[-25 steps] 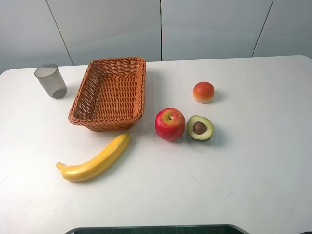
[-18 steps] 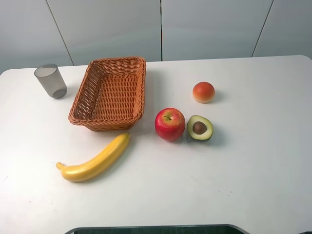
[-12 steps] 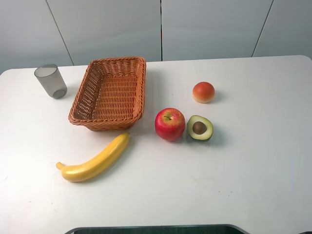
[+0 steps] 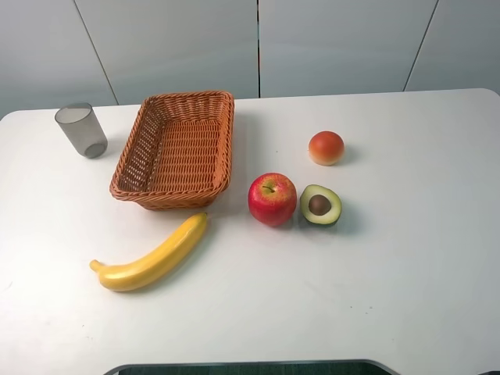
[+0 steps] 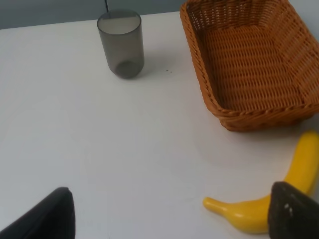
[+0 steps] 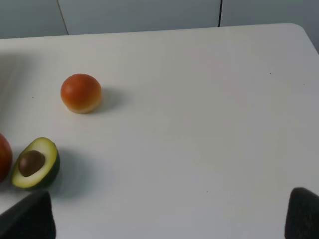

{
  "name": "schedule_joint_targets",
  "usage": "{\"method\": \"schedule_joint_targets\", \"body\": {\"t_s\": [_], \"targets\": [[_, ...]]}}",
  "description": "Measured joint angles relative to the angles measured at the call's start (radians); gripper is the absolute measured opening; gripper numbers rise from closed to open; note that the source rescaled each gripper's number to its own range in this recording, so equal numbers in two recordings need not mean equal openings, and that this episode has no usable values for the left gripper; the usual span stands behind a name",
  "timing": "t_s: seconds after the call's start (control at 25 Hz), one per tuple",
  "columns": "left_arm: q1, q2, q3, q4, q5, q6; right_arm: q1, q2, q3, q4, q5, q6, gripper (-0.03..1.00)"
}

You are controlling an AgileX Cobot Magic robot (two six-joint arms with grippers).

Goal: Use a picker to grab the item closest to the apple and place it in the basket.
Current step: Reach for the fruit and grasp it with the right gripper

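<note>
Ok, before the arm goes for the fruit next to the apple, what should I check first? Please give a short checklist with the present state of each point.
1. Target is the avocado, the item nearest the apple: ok.
2. Gap between avocado and apple for a finger: cannot tell, they sit very close.
3. The right gripper is open and holds nothing: ok.
4. Avocado shows in the right wrist view: ok, though near its edge.
5. Room in the basket: ok, nothing lies in it.
6. Straight way from avocado to basket: not ok, the apple stands between them; probably lift over it.
</note>
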Motion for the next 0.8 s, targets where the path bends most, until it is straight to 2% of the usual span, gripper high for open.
{"method": "schedule_joint_targets", "body": {"t_s": [0.12, 0.24, 0.48, 0.64, 0.8], "targets": [[0.0, 0.0, 0.0, 0.0, 0.0, 0.0, 0.0, 0.0, -0.011, 0.003, 0.019, 0.0, 1.0], [0.0, 0.0, 0.0, 0.0, 0.0, 0.0, 0.0, 0.008, -0.085, 0.005, 0.052, 0.0, 1.0], [0.0, 0.0, 0.0, 0.0, 0.0, 0.0, 0.0, 0.205, -0.235, -0.023, 0.053, 0.0, 1.0], [0.0, 0.0, 0.0, 0.0, 0.0, 0.0, 0.004, 0.37, -0.265, -0.021, -0.052, 0.022, 1.0], [0.0, 0.0, 0.0, 0.0, 0.0, 0.0, 0.079, 0.544, -0.266, -0.02, -0.092, 0.038, 1.0]]}}
